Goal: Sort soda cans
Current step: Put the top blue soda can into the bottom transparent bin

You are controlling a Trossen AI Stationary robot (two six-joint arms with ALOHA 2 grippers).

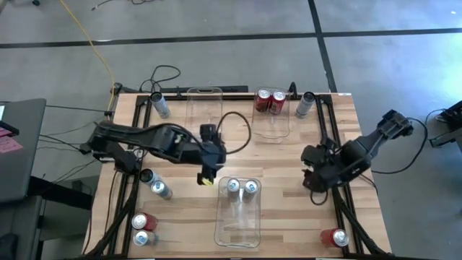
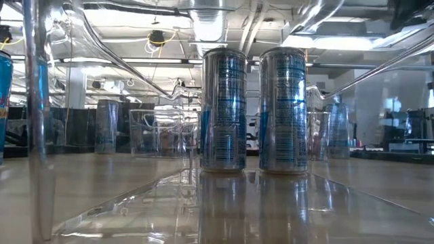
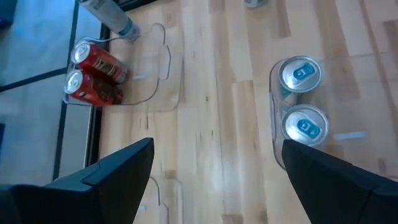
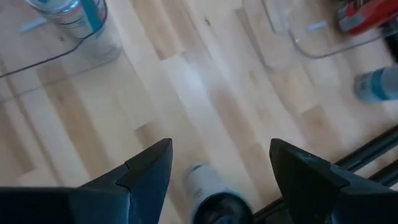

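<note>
Two glossy cylindrical silver-blue cans (image 2: 254, 112) stand in clear plastic; both grippers' jaws spread empty.

The surface (image 1: 289, 166) is showing pale wood planks with a smooth, faintly glossy finish. The bins (image 1: 238, 213) are looking like clear, shiny plastic. The soda cans (image 2: 224, 108) are gleaming as glossy printed metal with bright silver tops. Both pincers' fingers (image 3: 106, 180) are appearing matt dark plastic.

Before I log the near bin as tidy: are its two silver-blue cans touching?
Apart. The low view shows a narrow strip of background between the left can and the right can.
</note>
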